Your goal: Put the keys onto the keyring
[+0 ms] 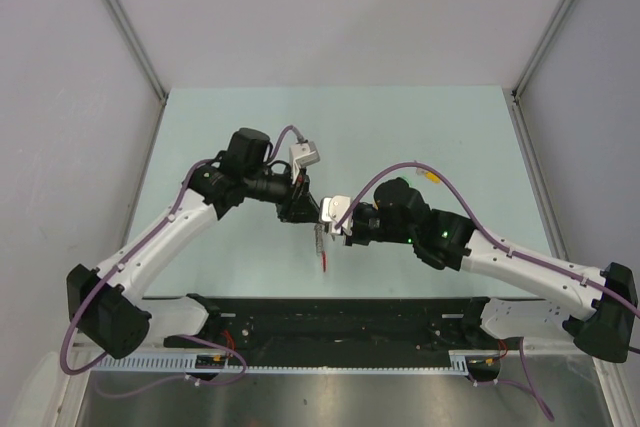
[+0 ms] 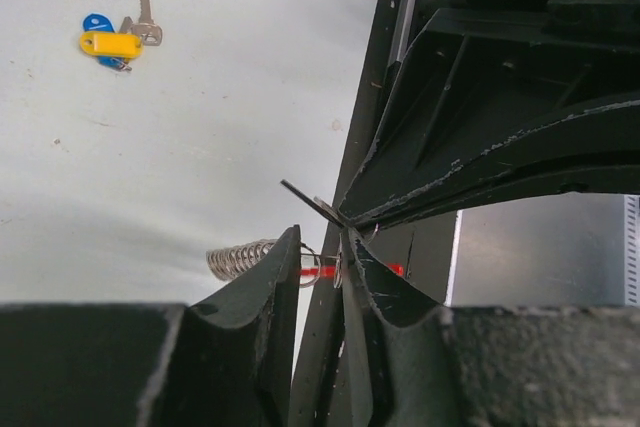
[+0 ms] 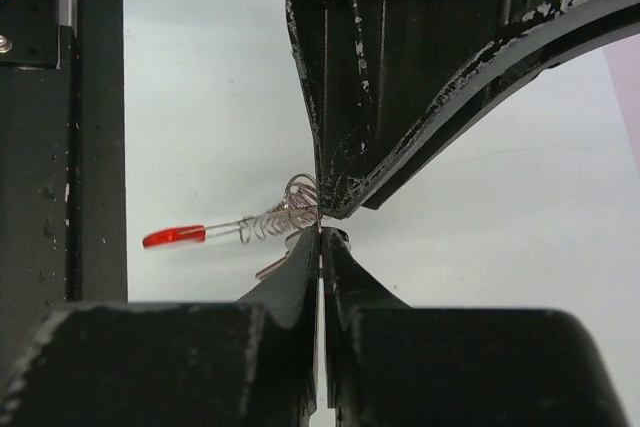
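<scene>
My two grippers meet tip to tip above the middle of the table. The keyring (image 3: 268, 219) is a coil of silvery wire with a red tag (image 3: 175, 237). It hangs between them, and the tag (image 1: 324, 263) dangles below. My left gripper (image 2: 320, 244) has its jaws nearly together, with the keyring's small wire loop (image 2: 318, 269) caught between the fingers. My right gripper (image 3: 322, 232) is shut on a thin key, whose metal blade (image 3: 272, 268) sticks out beside its finger. Blue and yellow-headed keys (image 2: 110, 43) lie on the table beyond.
A black rail (image 1: 340, 312) runs along the table's near edge, just below the grippers. White walls close in the left, right and back sides. A bare silver key (image 2: 147, 23) lies with the coloured ones.
</scene>
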Robot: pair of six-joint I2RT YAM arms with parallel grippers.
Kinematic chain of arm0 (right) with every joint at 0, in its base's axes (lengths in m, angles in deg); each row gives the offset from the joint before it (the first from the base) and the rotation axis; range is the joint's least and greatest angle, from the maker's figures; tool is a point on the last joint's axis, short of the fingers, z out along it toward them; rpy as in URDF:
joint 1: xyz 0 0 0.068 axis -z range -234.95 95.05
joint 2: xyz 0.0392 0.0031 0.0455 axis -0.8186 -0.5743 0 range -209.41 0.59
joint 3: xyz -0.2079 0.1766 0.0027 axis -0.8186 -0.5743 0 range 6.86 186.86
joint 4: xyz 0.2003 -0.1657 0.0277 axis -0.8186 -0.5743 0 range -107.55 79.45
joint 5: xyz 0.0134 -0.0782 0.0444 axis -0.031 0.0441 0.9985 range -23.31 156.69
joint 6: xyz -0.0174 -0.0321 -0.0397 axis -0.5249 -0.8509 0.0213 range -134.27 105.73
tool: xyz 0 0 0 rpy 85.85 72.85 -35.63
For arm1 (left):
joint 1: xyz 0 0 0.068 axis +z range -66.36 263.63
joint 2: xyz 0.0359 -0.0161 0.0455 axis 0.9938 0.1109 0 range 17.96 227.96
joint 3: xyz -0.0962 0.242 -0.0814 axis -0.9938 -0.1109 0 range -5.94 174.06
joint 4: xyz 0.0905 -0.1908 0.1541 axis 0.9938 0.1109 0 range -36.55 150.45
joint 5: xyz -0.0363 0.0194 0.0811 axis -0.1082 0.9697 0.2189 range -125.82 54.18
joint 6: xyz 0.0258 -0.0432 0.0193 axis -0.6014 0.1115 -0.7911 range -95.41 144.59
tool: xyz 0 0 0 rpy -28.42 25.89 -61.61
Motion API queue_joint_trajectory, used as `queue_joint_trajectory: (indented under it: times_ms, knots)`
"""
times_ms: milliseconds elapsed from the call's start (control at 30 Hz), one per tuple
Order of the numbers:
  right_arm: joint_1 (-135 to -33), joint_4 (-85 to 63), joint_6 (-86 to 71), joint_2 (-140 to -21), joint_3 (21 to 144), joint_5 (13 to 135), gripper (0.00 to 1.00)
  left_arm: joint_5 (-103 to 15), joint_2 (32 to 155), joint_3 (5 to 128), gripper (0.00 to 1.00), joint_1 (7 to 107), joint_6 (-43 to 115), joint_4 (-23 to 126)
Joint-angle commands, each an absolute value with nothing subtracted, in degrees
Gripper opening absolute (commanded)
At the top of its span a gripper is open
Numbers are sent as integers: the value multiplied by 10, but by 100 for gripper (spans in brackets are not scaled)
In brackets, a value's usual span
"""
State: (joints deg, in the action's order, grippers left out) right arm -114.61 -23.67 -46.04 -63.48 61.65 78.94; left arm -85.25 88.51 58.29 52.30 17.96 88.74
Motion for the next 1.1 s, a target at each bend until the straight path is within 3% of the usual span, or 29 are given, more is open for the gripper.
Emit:
queue_joint_trajectory:
  times_ms: [0, 1067]
  knots:
    - [-1150, -221, -466, -633, 646, 780, 0, -898, 890, 605, 26, 526, 156, 927]
    - [-1152, -221, -466, -638, 647, 772, 0, -929, 884, 589, 24, 516, 146, 934]
